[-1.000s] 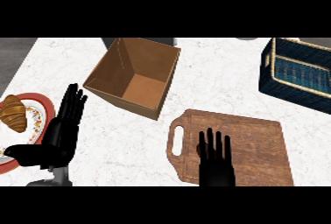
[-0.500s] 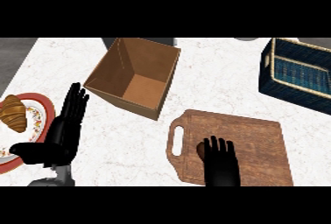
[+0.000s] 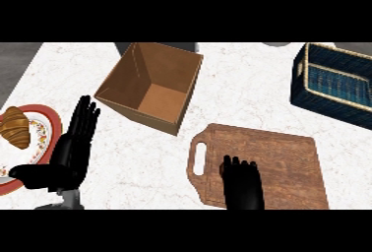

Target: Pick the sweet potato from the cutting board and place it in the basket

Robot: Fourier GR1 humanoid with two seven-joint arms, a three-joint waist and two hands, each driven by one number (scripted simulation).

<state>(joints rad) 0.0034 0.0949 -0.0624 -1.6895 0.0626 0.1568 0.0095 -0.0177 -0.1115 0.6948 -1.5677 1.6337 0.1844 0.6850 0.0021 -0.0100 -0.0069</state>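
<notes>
Since the earlier frames, the right hand has stayed about where it was on the cutting board, and its fingers, which lay spread and straight, now look bent downward over the board's near left part. The left hand has hardly shifted.

From the head view, the right hand sits on the wooden cutting board just right of its handle slot, fingers curled. A small brownish sliver shows at the hand's left edge; it may be the sweet potato under the palm, but the hand covers too much to be sure, and nothing else lies on the board. So the hand seems closed round that thing, though the view is poor there.

The left hand rests open at the view's left, fingers straight and pointing up, beside a red-rimmed plate that carries a croissant.

The dark blue woven basket stands at the upper right of the white marbled worktop, well apart from the board. An open cardboard box stands between the plate and the basket, near the board's upper left corner.
</notes>
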